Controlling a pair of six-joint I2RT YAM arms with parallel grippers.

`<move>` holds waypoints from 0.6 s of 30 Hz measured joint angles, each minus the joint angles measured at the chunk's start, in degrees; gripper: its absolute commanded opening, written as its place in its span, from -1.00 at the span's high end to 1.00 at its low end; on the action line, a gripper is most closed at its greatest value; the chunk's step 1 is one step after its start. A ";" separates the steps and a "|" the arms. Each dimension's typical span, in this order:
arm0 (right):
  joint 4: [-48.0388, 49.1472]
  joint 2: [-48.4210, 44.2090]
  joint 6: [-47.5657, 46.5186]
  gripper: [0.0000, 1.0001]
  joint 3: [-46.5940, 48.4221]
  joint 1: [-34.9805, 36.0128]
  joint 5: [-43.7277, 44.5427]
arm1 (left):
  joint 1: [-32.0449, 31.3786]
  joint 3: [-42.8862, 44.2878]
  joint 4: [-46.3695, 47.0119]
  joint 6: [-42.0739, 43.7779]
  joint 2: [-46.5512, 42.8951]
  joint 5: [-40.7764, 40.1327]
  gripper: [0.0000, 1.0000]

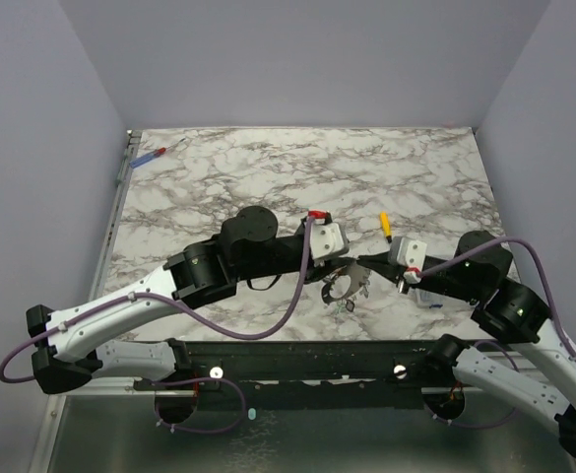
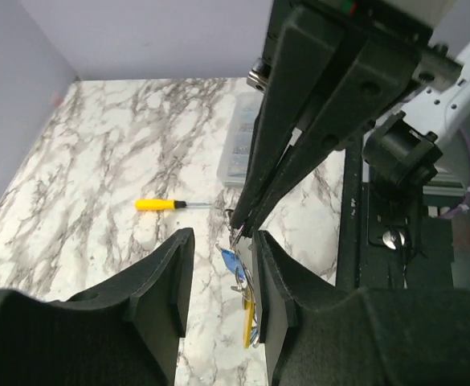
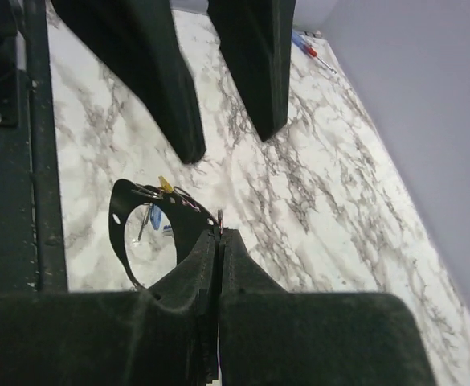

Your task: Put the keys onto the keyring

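Observation:
The keyring [image 3: 116,233] shows as a dark thin loop held up off the marble. My right gripper [image 3: 219,233] is shut on a small ring at the loop's edge. Keys [image 3: 150,215] with blue and yellow tags hang from the loop. In the left wrist view the keys [image 2: 231,260] dangle between the fingers of my left gripper [image 2: 218,245], close against its right-hand finger. That gripper is open, with a clear gap on the other side. From above, the left gripper [image 1: 333,266] and right gripper [image 1: 368,264] meet over the keyring [image 1: 339,288] near the table's front edge.
A yellow-handled screwdriver [image 1: 385,225] lies just beyond the grippers. A small clear plastic box [image 2: 239,149] sits by the right arm. A blue and red screwdriver [image 1: 150,156] lies at the far left corner. The black frame rail [image 1: 297,360] runs along the near edge.

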 measured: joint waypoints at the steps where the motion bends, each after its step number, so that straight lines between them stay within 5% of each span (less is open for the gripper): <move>1: 1.01 -0.33 -1.53 0.98 -1.18 0.00 0.00 | 0.00 -0.50 0.07 -0.20 -0.85 -0.98 0.19; 9: 10.29 -1.07 -10.64 0.99 -6.62 0.00 -0.02 | 0.00 -6.60 1.44 -4.09 -8.72 -10.36 0.25; 18: 37.70 -1.95 -5.27 0.99 -19.21 -0.07 -4.50 | 0.00 -13.05 2.47 -9.57 -11.85 -14.49 0.25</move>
